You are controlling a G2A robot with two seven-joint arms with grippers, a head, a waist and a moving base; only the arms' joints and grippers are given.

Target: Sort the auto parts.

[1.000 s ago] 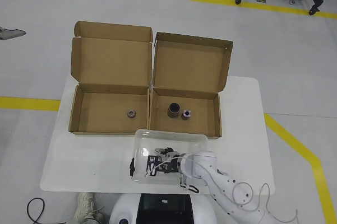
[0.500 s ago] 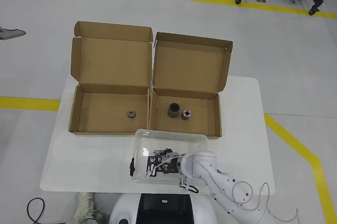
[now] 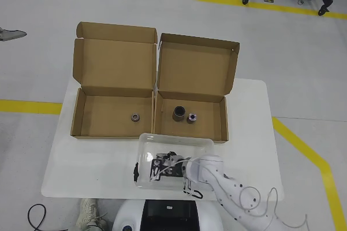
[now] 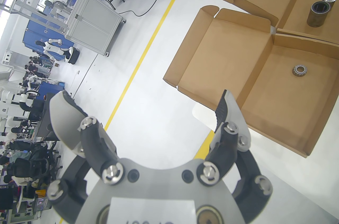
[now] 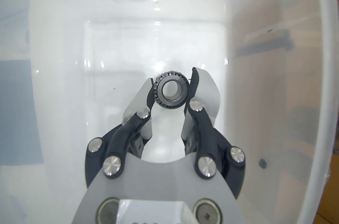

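- Right gripper (image 5: 170,87) sits inside the clear bin (image 5: 321,23) at the near edge of the table (image 3: 248,115), fingers pinching a bearing (image 5: 170,92) by its outer ring, bore facing the wrist camera
- Left gripper (image 4: 143,108) hangs in the air on the left box's side of the table, fingers spread wide with nothing between them
- Left box (image 3: 104,124) holds a second bearing (image 3: 135,116), lying flat toward its right side
- Right box (image 3: 211,130) holds a dark sleeve (image 3: 179,112) standing upright, a small collar (image 3: 191,118) just beside it
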